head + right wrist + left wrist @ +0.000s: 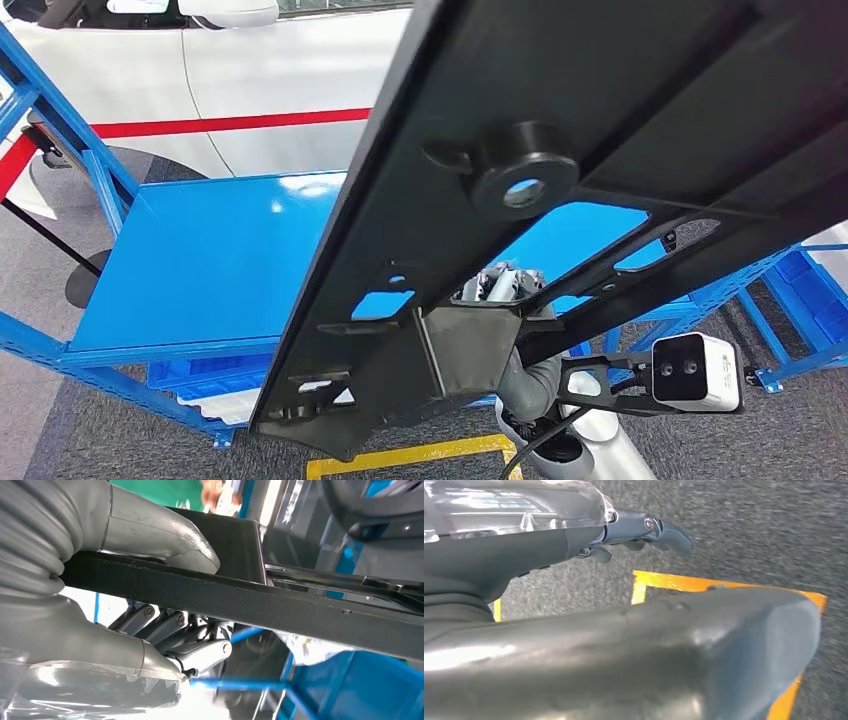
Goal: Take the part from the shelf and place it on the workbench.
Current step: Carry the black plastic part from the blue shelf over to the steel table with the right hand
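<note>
Right hand (150,630) clamps the part (560,200): in the right wrist view the thick grey thumb lies across one face of a flat black edge and the darker fingers (170,630) curl against the other face. That part is a long black frame with cut-out openings and a round boss with a hole through it, held up in the air, tilted, running across the head view from lower left to upper right and hiding much of what lies behind it. Its lower bracket sits right over the hand, whose fingers peek out through one of the openings.

Left hand (644,530) hangs low over the floor, holding nothing; its fingers look partly curled, but I cannot tell whether they are apart or closed.

Behind and below the part stands a blue shelf (200,260), its flat top bare where it shows, with a lower tier underneath. Further back is a white car body (280,70) carrying a red stripe. Underfoot is grey carpet (749,525), marked with yellow tape (674,581). More blue racking (790,290) stands to the right.
</note>
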{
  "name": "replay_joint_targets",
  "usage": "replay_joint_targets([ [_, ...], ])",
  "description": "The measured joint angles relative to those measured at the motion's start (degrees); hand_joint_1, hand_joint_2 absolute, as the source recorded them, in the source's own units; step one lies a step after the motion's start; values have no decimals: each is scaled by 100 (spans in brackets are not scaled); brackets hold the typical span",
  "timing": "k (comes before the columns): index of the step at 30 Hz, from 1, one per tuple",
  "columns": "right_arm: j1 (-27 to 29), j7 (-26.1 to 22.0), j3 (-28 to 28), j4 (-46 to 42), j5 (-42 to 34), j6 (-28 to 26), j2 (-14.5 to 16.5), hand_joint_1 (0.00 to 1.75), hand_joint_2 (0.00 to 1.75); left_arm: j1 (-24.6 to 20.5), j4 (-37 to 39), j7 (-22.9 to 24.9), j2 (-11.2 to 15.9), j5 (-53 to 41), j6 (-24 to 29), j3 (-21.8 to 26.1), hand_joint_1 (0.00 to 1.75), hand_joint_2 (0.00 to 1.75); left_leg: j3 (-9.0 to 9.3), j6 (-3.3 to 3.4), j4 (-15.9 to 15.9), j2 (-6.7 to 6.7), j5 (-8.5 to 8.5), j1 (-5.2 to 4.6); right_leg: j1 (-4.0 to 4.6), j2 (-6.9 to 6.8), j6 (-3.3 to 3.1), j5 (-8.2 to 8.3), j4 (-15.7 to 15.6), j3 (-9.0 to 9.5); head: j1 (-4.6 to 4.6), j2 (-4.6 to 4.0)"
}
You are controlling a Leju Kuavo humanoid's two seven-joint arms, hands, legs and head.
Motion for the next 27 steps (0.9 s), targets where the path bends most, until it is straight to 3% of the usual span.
replay_joint_targets([
  [1, 19, -80, 11, -20, 76, -149, -17, 169, 175, 2, 0, 11, 11, -17, 16, 1, 0, 0, 118, -2, -43, 1, 54, 1, 3, -1, 9, 33, 12, -54, 0, 0],
  [2, 35, -166, 22, -37, 139, -289, -38, 169, 175, 3, 0, 22, 22, -31, 33, 3, 0, 0, 349, 5, -321, 2, 183, 1, 4, -2, 21, 59, 26, -99, 0, 0],
  [4, 47, -331, 55, -57, 225, -500, -88, 169, 175, -2, 0, 28, 54, -52, 65, 8, 0, 0, 931, 51, -1174, -1, 380, -11, 11, 0, 59, 102, 61, -171, 0, 0],
  [6, 43, -442, 115, -61, 278, -651, -133, 169, 175, -8, 0, 20, 86, -76, 75, 21, 0, 0, 1213, 132, -1648, -13, 428, -41, 20, 2, 118, 152, 83, -213, 0, 0],
  [8, 40, -494, 179, -62, 325, -815, -163, 169, 175, -7, 0, 13, 114, -108, 46, 39, 0, 0, 1184, 214, -1694, -18, 473, -50, 24, 7, 189, 212, 77, -237, 1, 0],
  [10, 42, -525, 232, -62, 384, -969, -187, 169, 175, -18, 0, 7, 133, -158, -6, 47, 0, 0, 1133, 301, -1740, 0, 554, -27, 18, 20, 252, 115, 169, -304, 1, 0],
  [12, 57, -560, 274, -62, 442, -1046, -214, 169, 175, -36, 0, 5, 145, -213, -49, 48, 0, 0, 1045, 372, -1759, 17, 649, -16, 3, 30, 295, -298, 669, -509, 1, 0],
  [14, 103, -604, 299, -61, 496, -1013, -253, 169, 175, -41, 0, 26, 154, -248, -74, 48, 0, 0, 921, 393, -1741, 20, 725, -24, -4, 29, 323, -735, 1432, -770, 1, 0],
  [15, 135, -630, 307, -59, 518, -960, -281, 169, 175, -41, 0, 44, 155, -255, -73, 50, 0, 0, 860, 390, -1728, 20, 760, -26, -7, 29, 332, -813, 1659, -812, 1, 0],
  [16, 163, -659, 310, -55, 532, -885, -310, 169, 175, -41, 0, 71, 154, -247, -50, 54, 0, 0, 802, 382, -1712, 20, 790, -27, -10, 29, 332, -774, 1656, -738, 1, 0],
  [17, 181, -688, 310, -49, 539, -799, -336, 169, 175, -41, 0, 100, 152, -233, -14, 65, 0, 0, 754, 372, -1697, 19, 816, -28, -12, 29, 323, -647, 1418, -546, 1, 0],
  [19, 190, -732, 310, -34, 547, -622, -374, 169, 175, -42, 0, 159, 140, -209, 78, 105, 0, 0, 682, 335, -1665, 17, 859, -32, -2, 31, 277, -384, 569, 13, 1, 0],
  [21, 200, -750, 300, -16, 563, -477, -398, 169, 175, -44, 0, 206, 123, -198, 154, 145, 0, 0, 647, 274, -1652, 17, 908, -35, 33, 33, 224, -277, 50, 316, 1, 0],
  [24, 225, -753, 254, 27, 588, -285, -425, 169, 175, -47, 0, 278, 102, -185, 257, 196, 0, 0, 615, 177, -1659, 13, 973, -28, 49, 19, 141, -204, -41, 290, 1, 0],
  [25, 231, -748, 234, 43, 595, -220, -429, 169, 175, -43, 0, 304, 90, -179, 289, 219, 0, 0, 577, 152, -1603, 11, 904, -27, 35, 7, 93, -159, -64, 263, 1, 0],
  [27, 252, -731, 191, 74, 604, -111, -437, 169, 175, -34, 0, 341, 66, -169, 333, 266, 0, 0, 399, 114, -1156, 9, 517, -14, 9, -19, 14, -58, -101, 183, 0, 0],
])
